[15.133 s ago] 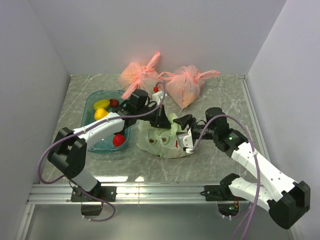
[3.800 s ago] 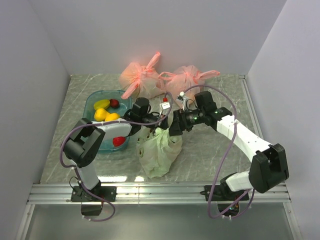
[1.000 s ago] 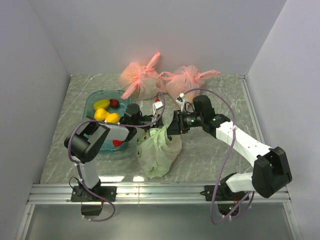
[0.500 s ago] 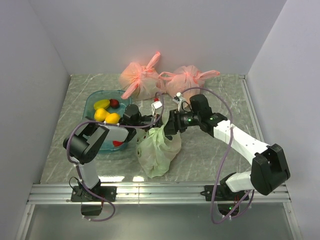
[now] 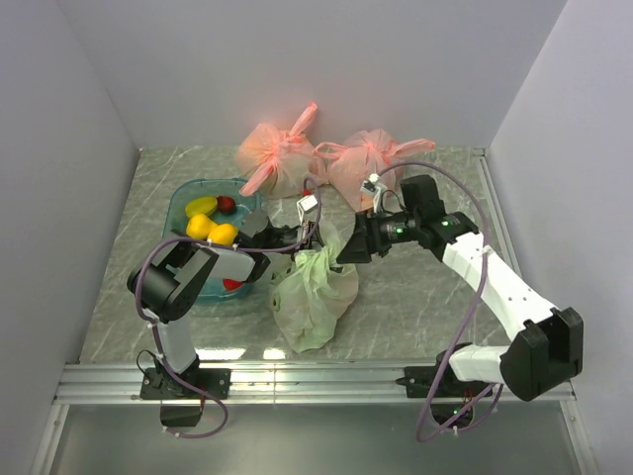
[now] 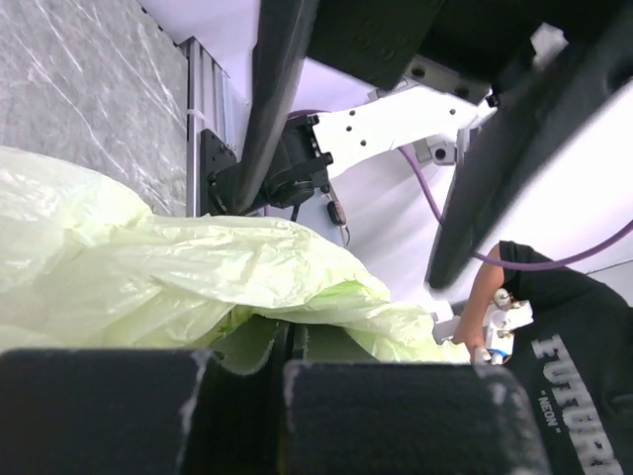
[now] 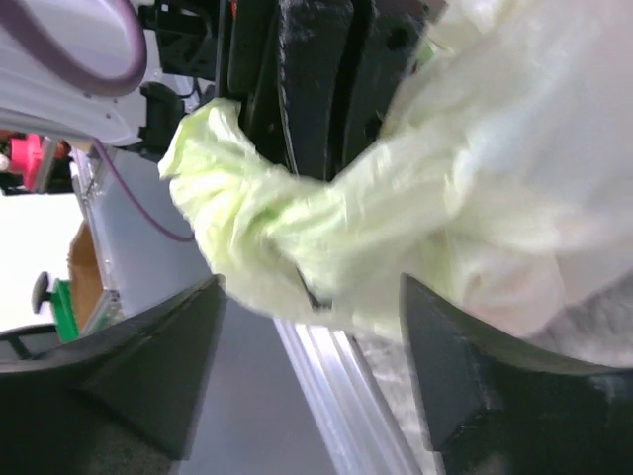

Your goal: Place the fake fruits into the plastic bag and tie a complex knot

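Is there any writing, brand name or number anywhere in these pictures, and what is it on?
"FUTUR", cut off at the frame edge: white letters on a black shirt, left wrist view.
"NEON": small letters beneath it, same shirt.
Nothing readable on the plastic bag or elsewhere.

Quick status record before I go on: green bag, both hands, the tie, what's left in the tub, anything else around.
plastic bag: pale green, bulging, top gathered upward; contents not readable through the film
left hand: looks shut on the bag's top film
right hand: open, straddling the bunched neck, not clamped
tied: not yet, as far as shows
tub: three yellow fruits and two red fruits inside
pink bags: two, tied, behind the arms' work area
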